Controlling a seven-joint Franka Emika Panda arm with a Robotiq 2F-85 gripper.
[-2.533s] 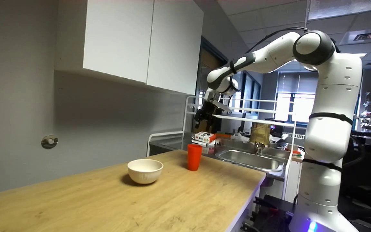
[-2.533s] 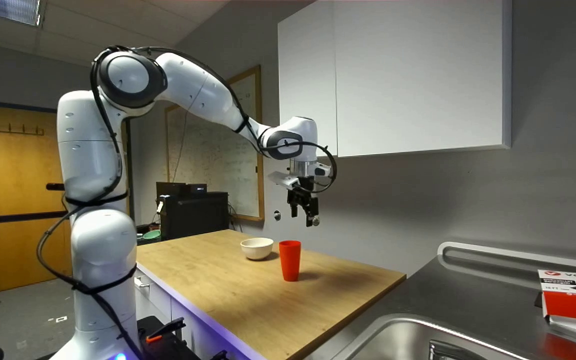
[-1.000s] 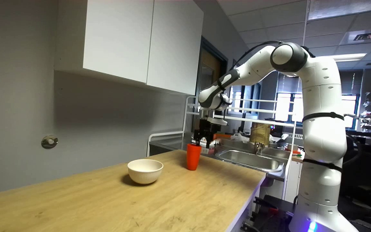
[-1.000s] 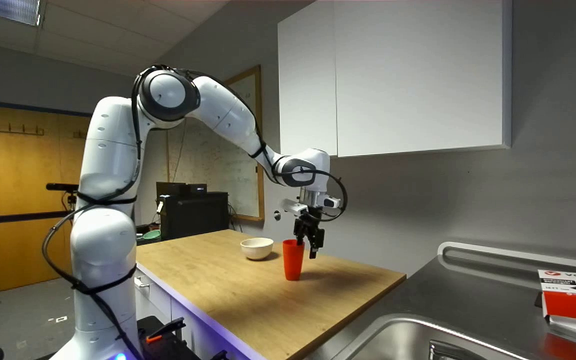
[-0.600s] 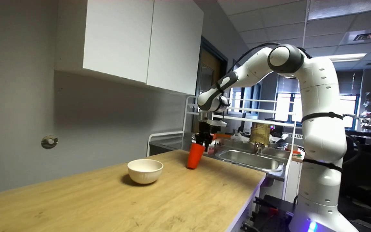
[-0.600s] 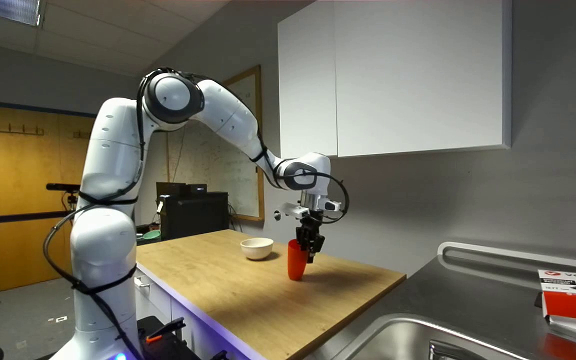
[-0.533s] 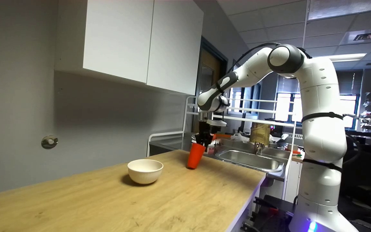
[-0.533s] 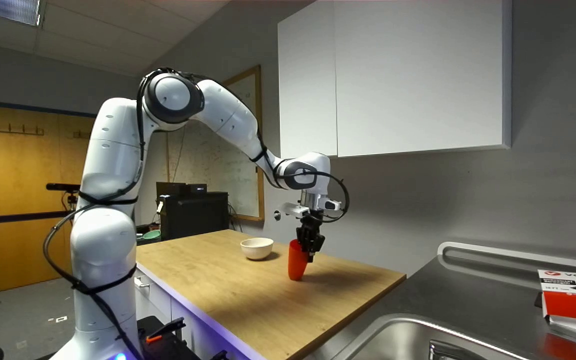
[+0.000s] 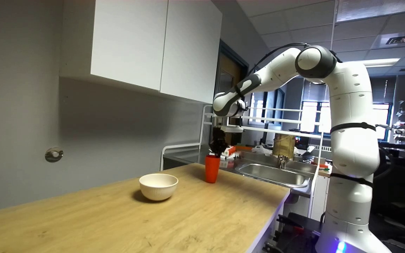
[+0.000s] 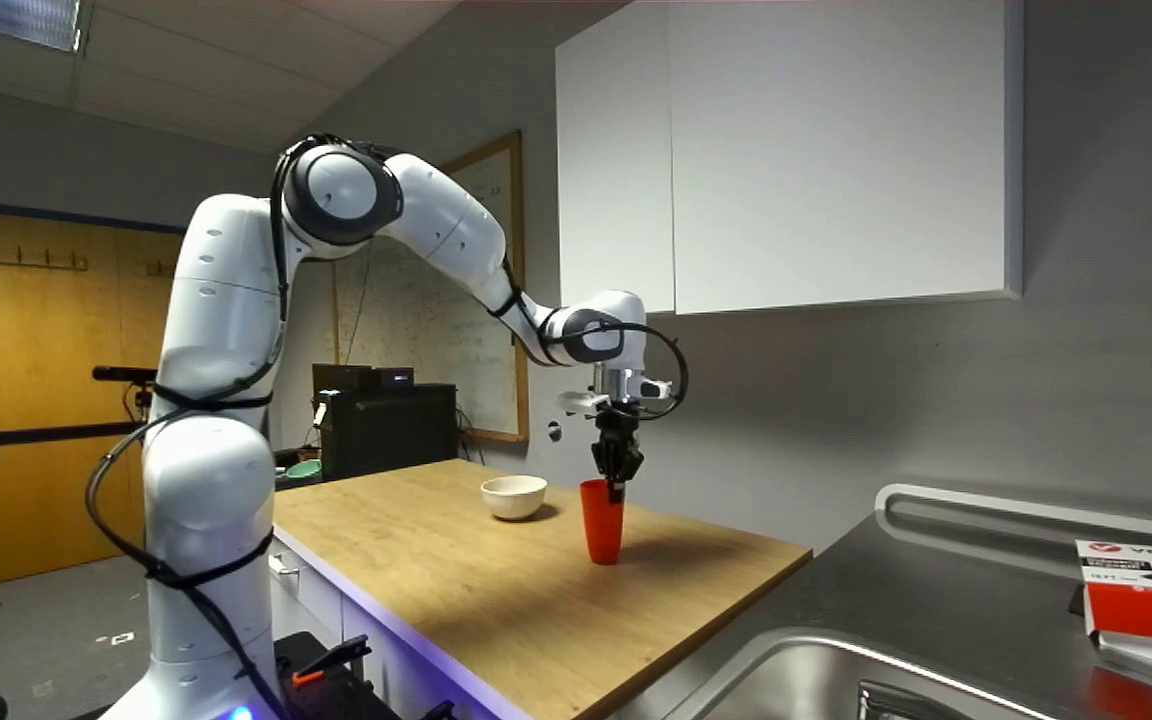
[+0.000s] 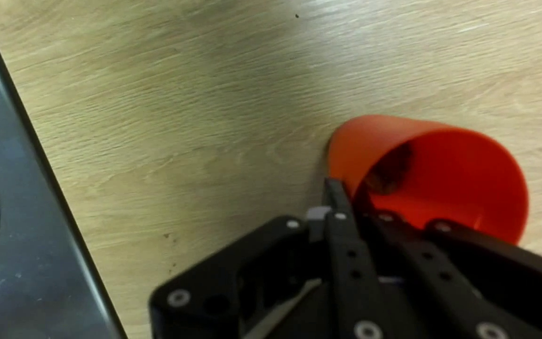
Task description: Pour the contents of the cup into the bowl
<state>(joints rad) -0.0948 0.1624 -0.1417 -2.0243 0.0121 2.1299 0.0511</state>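
The end effector (image 11: 350, 194) pinches the red-orange tumbler (image 9: 211, 170) by its rim, long axis nearly upright, base contact with the tabletop (image 9: 188, 218) unclear; in an exterior view the cream-white bowl (image 9: 158, 191) sits at the end effector's 8 o'clock, well apart, likely where to carry

Cup (image 11: 454, 181) is smooth plastic with a slight sheen, its contents (image 11: 391, 173) rough-looking but too blurred to tell the material; bowl (image 9: 158, 190) looks matt, finely ribbed on the outside. Gripper (image 11: 351, 200) is mostly matt with shiny metal screw heads, arm casing (image 9: 353, 147) smooth, semi-gloss, plastic-looking. Tabletop (image 9: 202, 218) shows low-sheen wood grain, sink (image 10: 796, 680) is shiny metal, counter (image 10: 906, 590) around it smooth and metallic-looking, box (image 10: 1146, 608) printed card by its look, cabinet doors (image 9: 128, 42) smooth and matt.
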